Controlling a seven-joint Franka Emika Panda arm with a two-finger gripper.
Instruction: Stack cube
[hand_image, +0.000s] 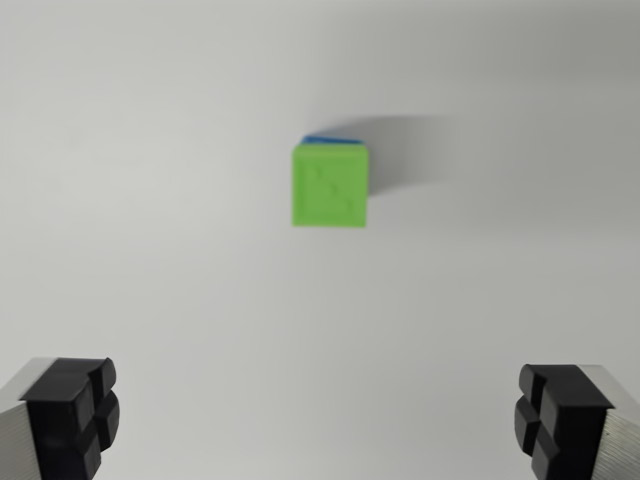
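Note:
A green cube (331, 187) lies near the middle of the wrist view on a white surface. A thin strip of a blue cube (328, 141) shows along its far edge, so the green one appears to sit on top of the blue one. My gripper (320, 420) is open, with one black fingertip (75, 410) at the wrist view's lower left and the other at the lower right. Nothing is between the fingers. The cubes are well ahead of the fingertips, apart from them.
The white tabletop (150, 260) fills the whole view. The stack casts a soft grey shadow (410, 150) toward the wrist view's right.

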